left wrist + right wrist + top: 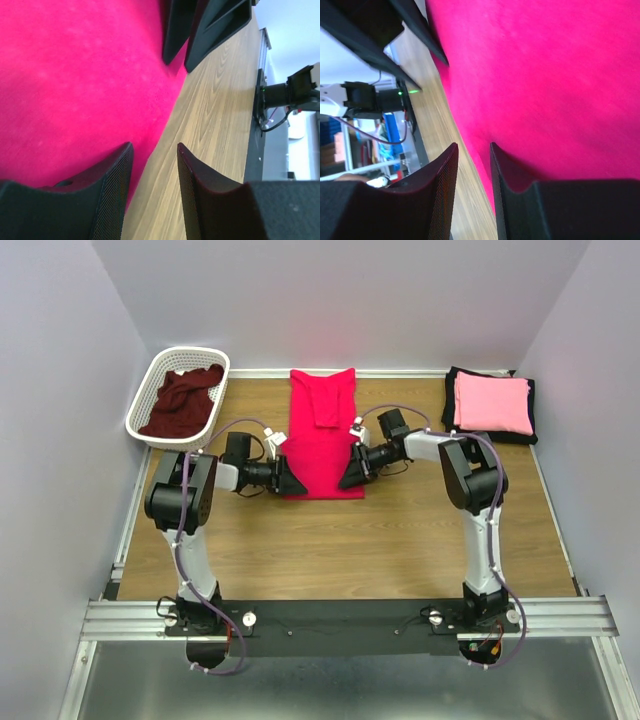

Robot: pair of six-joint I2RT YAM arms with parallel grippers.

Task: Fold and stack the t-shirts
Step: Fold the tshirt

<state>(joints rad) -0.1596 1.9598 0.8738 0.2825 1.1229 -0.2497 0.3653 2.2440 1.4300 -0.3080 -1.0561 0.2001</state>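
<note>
Where walls (340, 300) box the wooden table (400, 540), left gripper (296, 482) and right gripper (347, 478) part-open astride crimson t-shirt (320, 445) hem.

Crimson shirt (322, 435): both wrist views cut it off at their edges, and only a part of it shows.
Left gripper (293, 480): at the crimson shirt's near left corner. Too small from above to tell whether it touches cloth. Its fingers (107, 190) are cut by the wrist view's bottom edge.
Right gripper (347, 478): at the near right corner, same doubt. Its fingers (520, 200) are cut off likewise.
Black shirt (500, 438): right of the crimson shirt, mostly hidden under the pink shirt (492, 403). Only a border shows.
Maroon shirt (185, 400): left of the crimson shirt, its underside hidden inside the basket (143, 398).
Clutter beyond the hem, right wrist view: blurred, unreadable.
</note>
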